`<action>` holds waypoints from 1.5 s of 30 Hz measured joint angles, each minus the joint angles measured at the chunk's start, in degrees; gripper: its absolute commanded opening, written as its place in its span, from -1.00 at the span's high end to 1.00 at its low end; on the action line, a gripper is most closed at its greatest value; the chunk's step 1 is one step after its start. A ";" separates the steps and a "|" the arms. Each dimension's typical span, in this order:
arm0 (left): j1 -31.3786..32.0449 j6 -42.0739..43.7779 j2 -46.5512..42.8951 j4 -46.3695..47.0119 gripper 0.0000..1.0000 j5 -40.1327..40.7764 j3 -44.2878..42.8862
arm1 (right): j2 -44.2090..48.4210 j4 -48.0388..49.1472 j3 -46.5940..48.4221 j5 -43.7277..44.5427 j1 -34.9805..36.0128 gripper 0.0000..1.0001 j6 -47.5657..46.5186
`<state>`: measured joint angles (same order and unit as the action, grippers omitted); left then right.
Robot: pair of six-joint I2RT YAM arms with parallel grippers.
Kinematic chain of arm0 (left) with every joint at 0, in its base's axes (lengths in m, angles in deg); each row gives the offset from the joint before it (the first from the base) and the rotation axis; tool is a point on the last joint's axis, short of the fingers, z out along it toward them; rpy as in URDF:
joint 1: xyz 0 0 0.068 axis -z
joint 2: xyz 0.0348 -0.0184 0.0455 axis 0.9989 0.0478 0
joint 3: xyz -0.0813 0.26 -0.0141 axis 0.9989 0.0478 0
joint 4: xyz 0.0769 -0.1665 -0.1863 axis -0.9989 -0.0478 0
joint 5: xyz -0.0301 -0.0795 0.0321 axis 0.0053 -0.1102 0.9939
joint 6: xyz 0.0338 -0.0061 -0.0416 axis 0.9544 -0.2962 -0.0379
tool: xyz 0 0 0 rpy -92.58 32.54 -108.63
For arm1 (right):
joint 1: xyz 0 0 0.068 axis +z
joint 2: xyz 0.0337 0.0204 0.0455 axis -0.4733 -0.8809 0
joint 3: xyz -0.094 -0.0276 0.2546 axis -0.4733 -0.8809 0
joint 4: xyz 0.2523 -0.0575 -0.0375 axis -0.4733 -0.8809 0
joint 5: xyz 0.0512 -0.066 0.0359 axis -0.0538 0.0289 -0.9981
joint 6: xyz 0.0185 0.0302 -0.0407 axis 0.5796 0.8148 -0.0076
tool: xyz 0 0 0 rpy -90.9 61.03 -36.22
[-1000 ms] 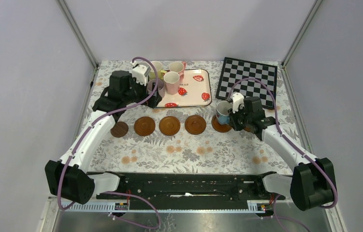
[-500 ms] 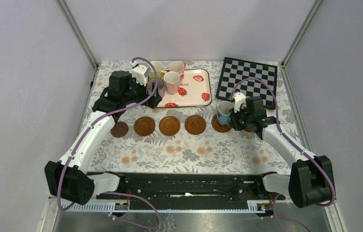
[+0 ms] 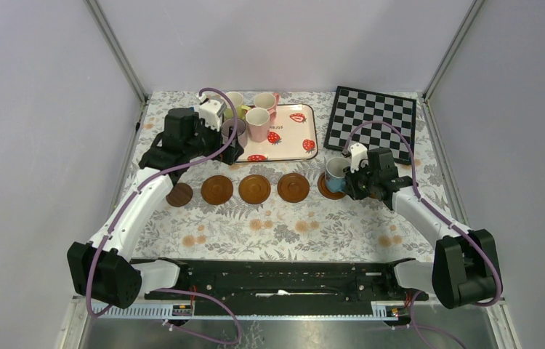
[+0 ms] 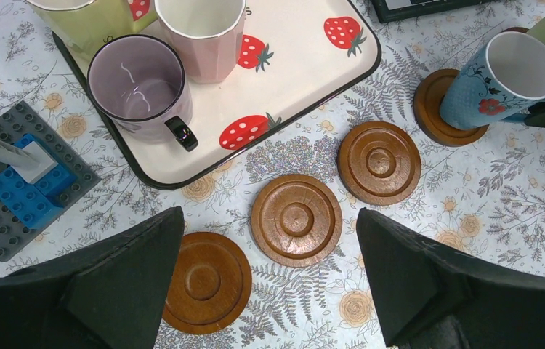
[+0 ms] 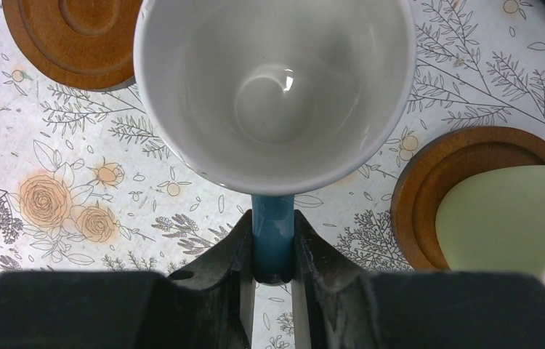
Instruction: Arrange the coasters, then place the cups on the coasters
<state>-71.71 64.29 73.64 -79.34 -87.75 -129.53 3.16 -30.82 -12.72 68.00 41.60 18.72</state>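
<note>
A row of brown coasters (image 3: 254, 188) crosses the table's middle, the leftmost coaster (image 3: 179, 195) smaller and darker. My right gripper (image 5: 273, 218) is shut on the handle of the light blue cup (image 3: 335, 173), which stands tilted over the fifth coaster (image 4: 437, 116); contact is unclear. A green cup (image 5: 506, 218) sits on the coaster (image 5: 422, 185) to its right. My left gripper (image 4: 268, 214) hangs open above two coasters (image 4: 296, 219), holding nothing. The mauve cup (image 4: 137, 87), pink cup (image 4: 200, 29) and yellow-green cup (image 4: 91, 22) stand on the tray.
The white strawberry tray (image 3: 295, 138) lies at the back centre, the black-and-white chessboard (image 3: 371, 123) at the back right. A grey and blue brick plate (image 4: 15, 182) sits left of the tray. Grey walls close in both sides.
My right gripper has eased the blue cup slightly down and nearer over its coaster. The left arm has not moved.
</note>
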 measured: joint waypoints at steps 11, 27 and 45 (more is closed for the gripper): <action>0.00 0.00 -0.04 0.00 -0.98 -0.22 0.00 | -0.63 0.98 0.00 -0.92 0.00 0.31 -0.52; 0.00 0.00 -0.11 0.00 -0.98 -0.42 0.00 | 0.07 1.14 0.00 -0.68 -0.39 0.22 -2.14; 0.00 -0.15 -0.11 0.00 -0.98 -0.42 0.00 | 0.07 1.09 0.00 0.66 -0.76 -0.25 -2.29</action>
<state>-71.71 64.14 73.53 -79.34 -88.17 -129.53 3.23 -29.72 -12.72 68.66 40.83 16.43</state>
